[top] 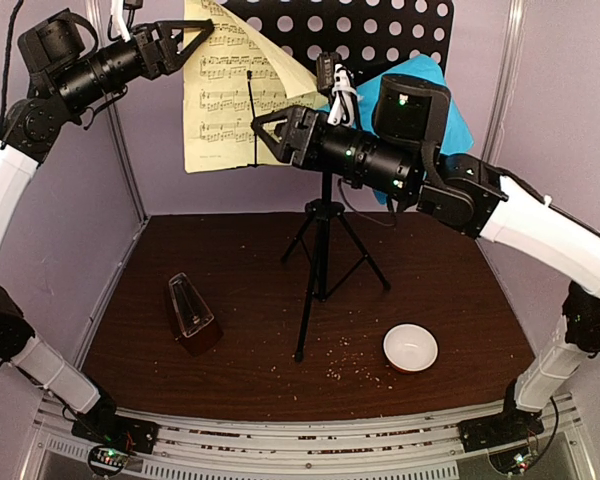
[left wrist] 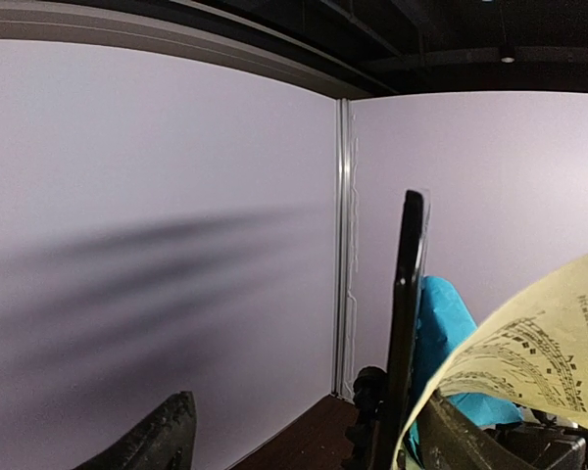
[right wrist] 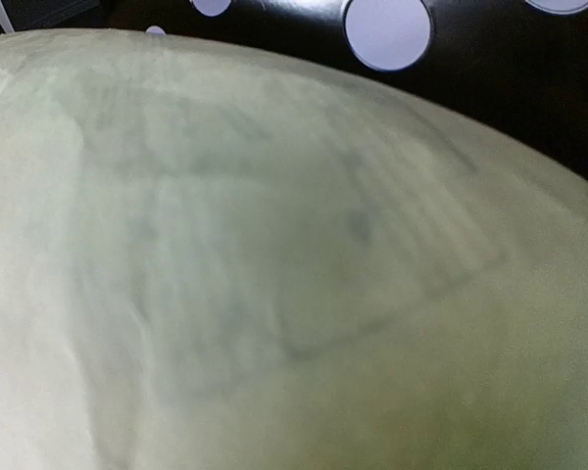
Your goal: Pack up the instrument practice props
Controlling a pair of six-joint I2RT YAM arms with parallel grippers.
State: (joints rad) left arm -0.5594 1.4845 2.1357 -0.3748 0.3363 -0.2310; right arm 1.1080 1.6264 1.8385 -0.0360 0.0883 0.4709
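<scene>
The black tripod music stand (top: 320, 215) stands mid-table, its perforated desk (top: 380, 25) at the top. The pale yellow music sheet (top: 220, 90) hangs curled off the desk's left side; the bright blue sheet (top: 445, 95) is behind my right arm. My left gripper (top: 202, 35) is open at the yellow sheet's top edge; in the left wrist view (left wrist: 309, 416) the sheet (left wrist: 539, 343) lies against the right finger (left wrist: 461, 441). My right gripper (top: 260, 125) is in front of the sheet's lower part; the sheet (right wrist: 274, 274) fills its wrist view and hides the fingers. The brown metronome (top: 192, 312) stands front left.
A small round white bowl (top: 410, 348) sits front right on the dark wood table (top: 450, 270). Brown crumbs (top: 345, 365) lie scattered near the stand's front leg. Pale walls enclose the back and sides, with a corner post (left wrist: 343, 245).
</scene>
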